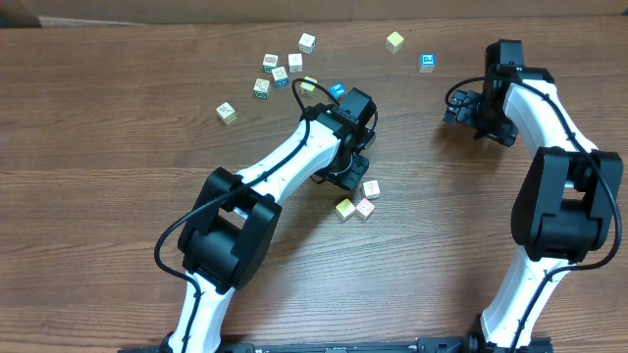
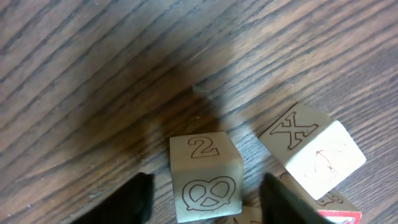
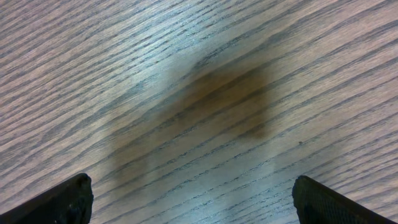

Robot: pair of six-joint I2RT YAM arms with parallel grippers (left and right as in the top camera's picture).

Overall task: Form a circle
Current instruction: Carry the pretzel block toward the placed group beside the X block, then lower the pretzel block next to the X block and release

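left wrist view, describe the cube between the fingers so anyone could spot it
Start at the left gripper over the wooden table. Between its fingers sits a pale cube. It alone shows a 2 and a pretzel; its neighbour shows an X.

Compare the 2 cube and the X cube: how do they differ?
The 2 cube sits between the open jaws of the left gripper, with a gap on either side; the X cube lies outside them. The 2 cube faces the camera squarely; the X cube is turned. The 2 cube's side shows a pretzel; the X cube's, a red drawing. Both are pale, on the table.
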